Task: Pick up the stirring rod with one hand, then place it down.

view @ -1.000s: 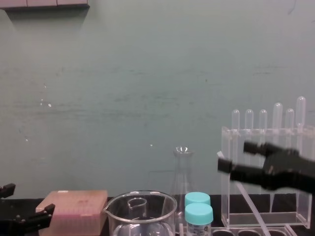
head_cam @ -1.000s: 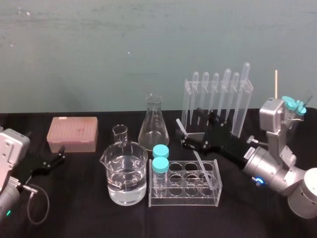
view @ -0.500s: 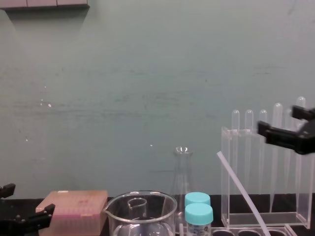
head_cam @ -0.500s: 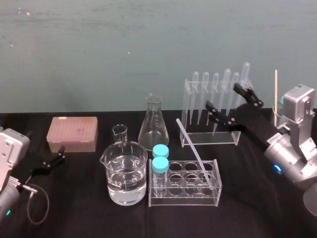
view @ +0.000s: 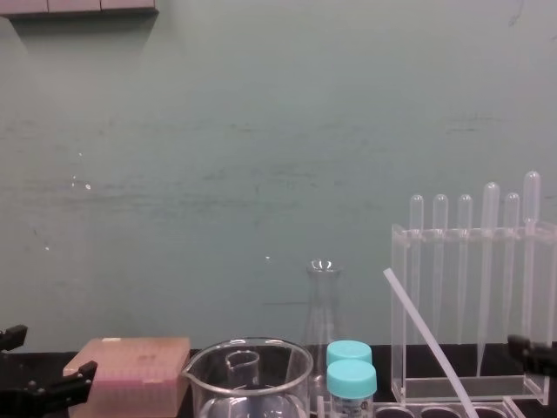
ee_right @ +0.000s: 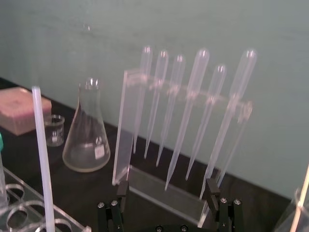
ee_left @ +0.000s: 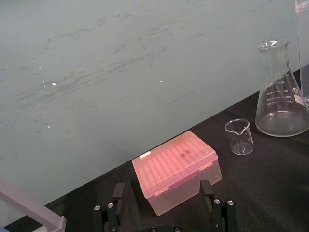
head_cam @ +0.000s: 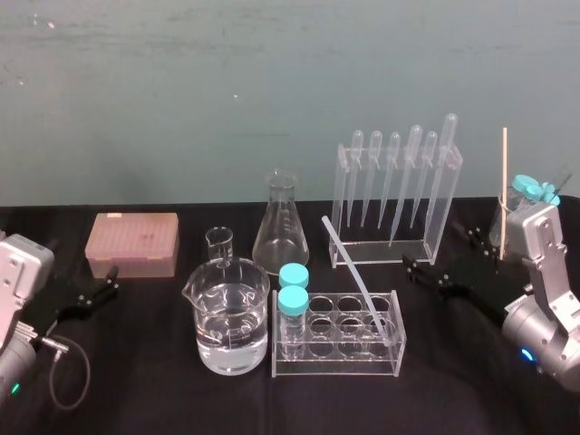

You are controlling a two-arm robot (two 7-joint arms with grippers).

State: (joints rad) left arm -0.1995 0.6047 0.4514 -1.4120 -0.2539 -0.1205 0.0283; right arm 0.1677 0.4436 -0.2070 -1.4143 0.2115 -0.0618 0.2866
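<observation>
Stirring rod [head_cam: 358, 281] in rack [head_cam: 337, 360]; right gripper [head_cam: 450, 256] spread nearby; left gripper [head_cam: 107, 283] spread by box [head_cam: 133, 243]; flask [head_cam: 280, 236] print illegible

My right arm [head_cam: 548, 317] comes in from the near right edge, its silver wrist angled up and to the left. My right gripper [head_cam: 441, 252] points left and slightly away. Its jaws are spread wide with nothing between them, and the right wrist view shows its two fingers [ee_right: 121, 193] well apart. My left arm [head_cam: 16, 290] sits parked at the near left. My left gripper [head_cam: 107, 283] hangs low, pointing right, jaws likewise apart and empty.
</observation>
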